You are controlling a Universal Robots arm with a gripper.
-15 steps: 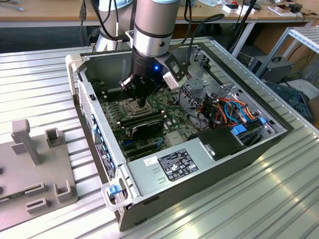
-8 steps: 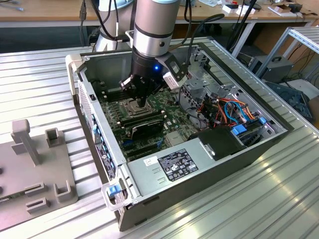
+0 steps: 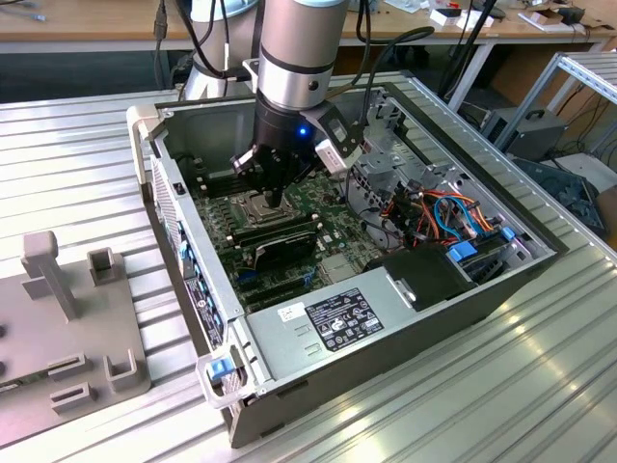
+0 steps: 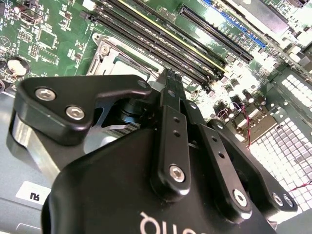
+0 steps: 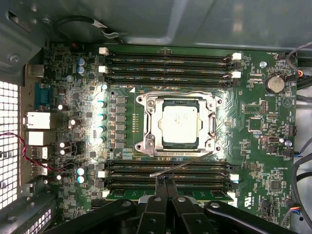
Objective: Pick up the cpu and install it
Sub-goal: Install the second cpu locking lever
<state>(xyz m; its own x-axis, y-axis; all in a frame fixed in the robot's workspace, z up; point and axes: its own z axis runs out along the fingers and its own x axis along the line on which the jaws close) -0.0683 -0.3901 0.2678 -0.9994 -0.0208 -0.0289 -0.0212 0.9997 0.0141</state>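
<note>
Cpu (image 5: 179,123) sits in socket (image 5: 176,124) mid-frame on motherboard (image 5: 253,146), first wrist view. Gripper (image 5: 165,181) at bottom center w/ fingers pressed together, grasping nothing, hovering above the RAM slots (image 5: 165,171).

The scene is lit brightly and evenly from overhead. In the exterior view, broad pale reflections are thrown off the ribbed metal desk (image 3: 540,367), strongest toward the exterior view's left, while the inside of the computer case (image 3: 289,357) is left in shadow beneath the arm. A small blue indicator light (image 3: 303,131) is seen glowing on the arm's wrist. In the first wrist view, glare is spread across the cpu (image 5: 180,124), whose metal top is washed nearly white, and across the capacitors (image 5: 101,116) beside the socket. In the second wrist view, the gripper (image 4: 168,78) is rendered close and dark, with soft highlights on its screws; the perforated panel (image 4: 287,126) is overexposed.
</note>
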